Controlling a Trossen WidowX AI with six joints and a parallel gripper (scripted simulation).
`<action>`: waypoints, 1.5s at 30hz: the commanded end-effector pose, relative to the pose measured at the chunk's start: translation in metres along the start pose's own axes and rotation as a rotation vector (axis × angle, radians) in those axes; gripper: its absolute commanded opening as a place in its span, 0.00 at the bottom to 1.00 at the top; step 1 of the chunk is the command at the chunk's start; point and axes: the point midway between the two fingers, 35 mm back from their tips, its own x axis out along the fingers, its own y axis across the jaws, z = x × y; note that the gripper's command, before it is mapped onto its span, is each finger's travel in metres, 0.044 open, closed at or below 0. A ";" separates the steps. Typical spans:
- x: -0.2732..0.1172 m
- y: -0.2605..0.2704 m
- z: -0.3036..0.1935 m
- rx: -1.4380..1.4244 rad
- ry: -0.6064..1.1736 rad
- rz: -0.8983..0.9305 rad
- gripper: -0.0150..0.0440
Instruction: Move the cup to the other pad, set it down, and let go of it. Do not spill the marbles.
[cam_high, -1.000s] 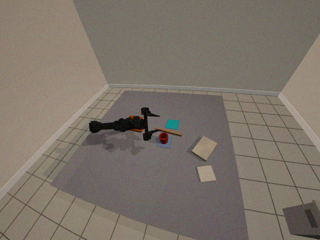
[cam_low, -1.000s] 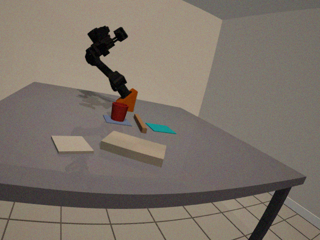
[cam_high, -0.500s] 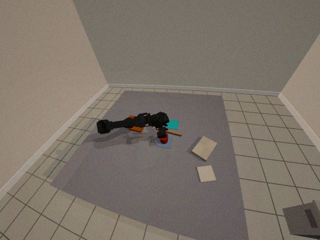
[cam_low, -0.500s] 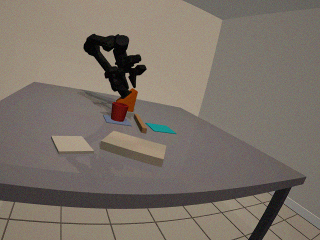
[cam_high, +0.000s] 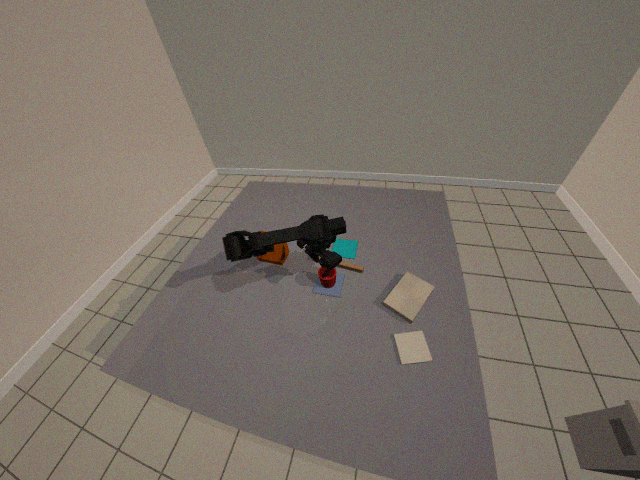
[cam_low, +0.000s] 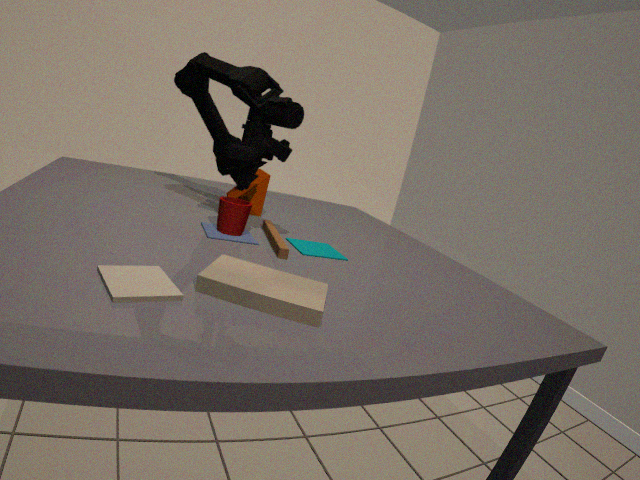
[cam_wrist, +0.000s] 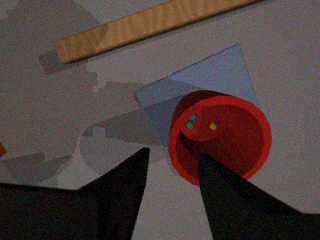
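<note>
The red cup (cam_high: 327, 280) (cam_low: 233, 217) (cam_wrist: 245, 132) stands upright on the blue pad (cam_high: 334, 293) (cam_low: 211, 231) (cam_wrist: 220, 65). In the wrist view a blue marble (cam_wrist: 193, 117), a green marble (cam_wrist: 190, 125) and a yellow marble (cam_wrist: 213, 126) lie inside it. The teal pad (cam_high: 345, 249) (cam_low: 316, 248) is bare. My gripper (cam_high: 325, 262) (cam_low: 245, 187) (cam_wrist: 173, 157) is partly open, pointing down just above the cup's rim. In the wrist view one finger overlaps the cup's near rim and the other is outside it. Nothing is held between them.
A wooden bar (cam_high: 352, 267) (cam_low: 275, 239) (cam_wrist: 150, 20) lies between the two pads. An orange block (cam_high: 273, 255) (cam_low: 261, 193) stands behind the cup, near the arm. A thick beige block (cam_high: 409, 296) (cam_low: 263, 289) and a flat beige tile (cam_high: 412, 347) (cam_low: 139, 283) lie farther from the arm.
</note>
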 end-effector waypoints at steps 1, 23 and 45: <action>-0.003 -0.002 0.000 -0.020 0.009 -0.011 0.50; 0.030 -0.003 0.001 -0.020 0.006 -0.011 0.50; 0.064 -0.002 -0.001 -0.019 0.011 -0.013 0.50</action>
